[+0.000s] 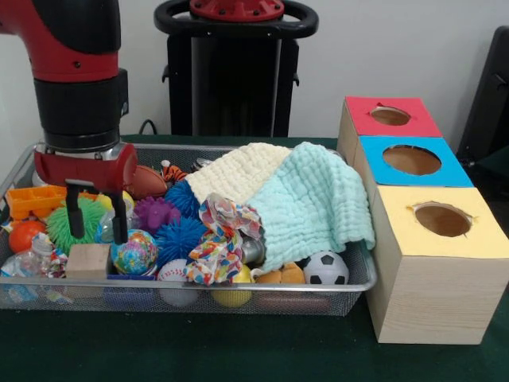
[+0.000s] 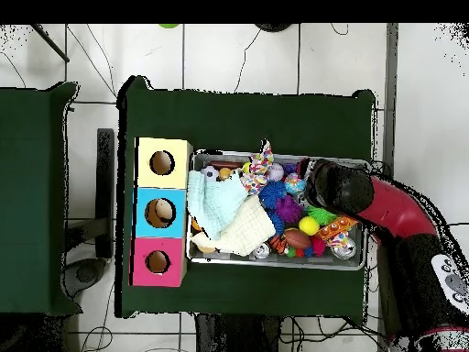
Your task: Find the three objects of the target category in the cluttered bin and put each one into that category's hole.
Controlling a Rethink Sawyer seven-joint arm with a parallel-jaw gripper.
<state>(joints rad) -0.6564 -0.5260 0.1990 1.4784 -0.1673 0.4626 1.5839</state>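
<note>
gripper [image 1: 96, 215] hangs with fingers apart above the wooden block [image 1: 87, 261] in the bin [image 1: 350, 290], well apart from the red-topped box's hole [image 1: 390, 116]

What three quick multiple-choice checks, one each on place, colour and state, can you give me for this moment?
1. The gripper hangs over which part of the bin in the front view?
A. left end
B. middle
C. right end

2. Which colour tops the box farthest from the front camera?
A. yellow
B. blue
C. red

3. How is the gripper?
A. open, holding nothing
B. shut on a ball
C. shut on the cloth

Key: 1 A, it hangs above the wooden block. 2 C, the red-topped box sits behind the blue one. 3 A, its fingers stand apart with nothing between.
</note>
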